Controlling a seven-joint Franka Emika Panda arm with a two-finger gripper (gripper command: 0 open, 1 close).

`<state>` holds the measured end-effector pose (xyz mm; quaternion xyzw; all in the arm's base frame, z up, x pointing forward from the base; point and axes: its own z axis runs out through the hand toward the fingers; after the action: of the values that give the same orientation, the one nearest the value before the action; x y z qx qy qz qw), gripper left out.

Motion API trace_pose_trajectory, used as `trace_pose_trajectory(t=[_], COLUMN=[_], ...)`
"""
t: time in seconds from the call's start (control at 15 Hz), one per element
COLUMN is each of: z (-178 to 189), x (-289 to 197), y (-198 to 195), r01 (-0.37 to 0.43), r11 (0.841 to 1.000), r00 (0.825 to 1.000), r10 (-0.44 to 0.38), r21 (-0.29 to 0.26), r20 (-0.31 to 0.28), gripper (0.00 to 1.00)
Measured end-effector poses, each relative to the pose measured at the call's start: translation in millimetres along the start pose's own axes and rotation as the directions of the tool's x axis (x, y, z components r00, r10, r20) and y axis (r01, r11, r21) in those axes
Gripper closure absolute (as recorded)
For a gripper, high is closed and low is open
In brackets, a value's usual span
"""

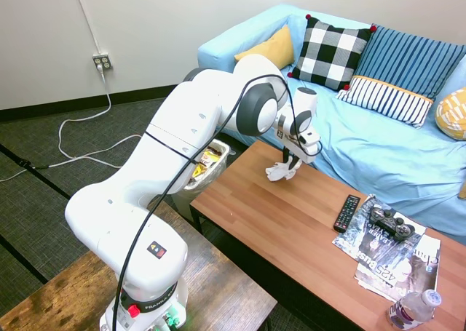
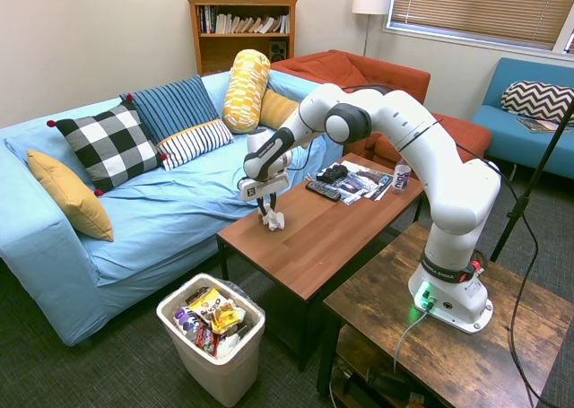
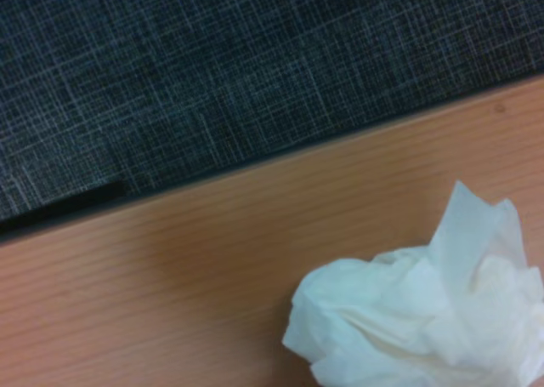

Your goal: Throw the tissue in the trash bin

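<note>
One trash bin [image 2: 212,342] is standing on the carpet nearest the second exterior camera, off the table's left end, already holding colourful wrappers [image 2: 208,318]. Farther back, the gripper [image 2: 272,218] is pointing down over the wooden coffee table [image 2: 323,238], its jaws closing on the tissue [image 2: 275,221], which is sitting between them at the tabletop near the left end. Farthest along the table, a remote [image 2: 323,190] and magazines [image 2: 363,182] are lying.
</note>
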<state>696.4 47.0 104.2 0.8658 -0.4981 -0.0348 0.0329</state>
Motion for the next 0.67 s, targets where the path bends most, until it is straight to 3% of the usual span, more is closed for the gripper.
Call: trace_pose_trajectory(t=[0.2,0.4,0.53,0.67], z=[-9.8,-50.4,-82.7,-94.8], x=[1.9,-27.5,-88.3,-170.8], y=[-0.8,-6.5,-14.0,-15.1], r01=[0.018,0.095,0.198,0.322], r11=[1.0,0.993,0.977,0.945], r00=[1.0,0.995,0.98,0.947], r10=[-0.019,-0.096,-0.198,-0.321], r21=[0.021,0.064,0.074,0.057], r20=[0.013,0.021,0.0,-0.033], gripper=[1.0,1.0,1.0,1.0])
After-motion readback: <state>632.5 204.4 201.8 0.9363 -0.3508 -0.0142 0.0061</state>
